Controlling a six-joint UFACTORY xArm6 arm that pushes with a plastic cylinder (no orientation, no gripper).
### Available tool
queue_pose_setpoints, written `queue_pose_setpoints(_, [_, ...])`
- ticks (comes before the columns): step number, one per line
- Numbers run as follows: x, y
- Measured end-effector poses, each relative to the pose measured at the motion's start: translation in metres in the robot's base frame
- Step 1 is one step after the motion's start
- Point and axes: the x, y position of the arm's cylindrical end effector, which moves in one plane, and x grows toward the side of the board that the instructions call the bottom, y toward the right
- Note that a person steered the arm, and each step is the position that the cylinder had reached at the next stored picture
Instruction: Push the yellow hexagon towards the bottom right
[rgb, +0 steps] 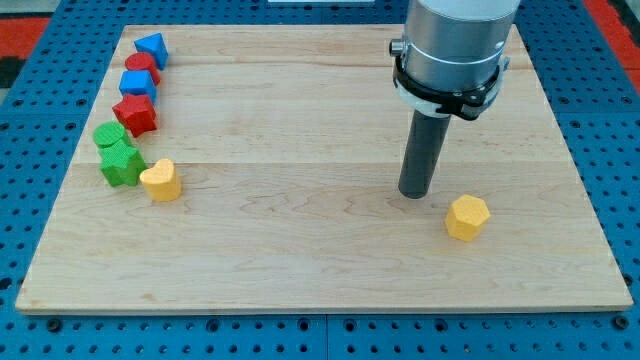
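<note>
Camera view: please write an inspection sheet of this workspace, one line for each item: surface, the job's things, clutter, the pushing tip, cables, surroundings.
Surface: light wooden board, flat, bare in the middle.
Job's things: yellow hexagon lies in the lower right part of the board, short of the corner.
Clutter: along the view's left edge, from top to bottom: blue triangle, red block, blue block, red star, green block, green star, yellow heart.
Tip: my tip stands up and left of the yellow hexagon, not touching it.
Cables: nothing seen.
Surroundings: blue perforated base around the board; red patches at both top corners.
</note>
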Motion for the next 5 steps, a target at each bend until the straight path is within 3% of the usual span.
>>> queue_pose_setpoints(2, [-0.026, 0.031])
queue_pose_setpoints(3, [-0.015, 0.067])
queue_pose_setpoints(5, [0.025, 0.062])
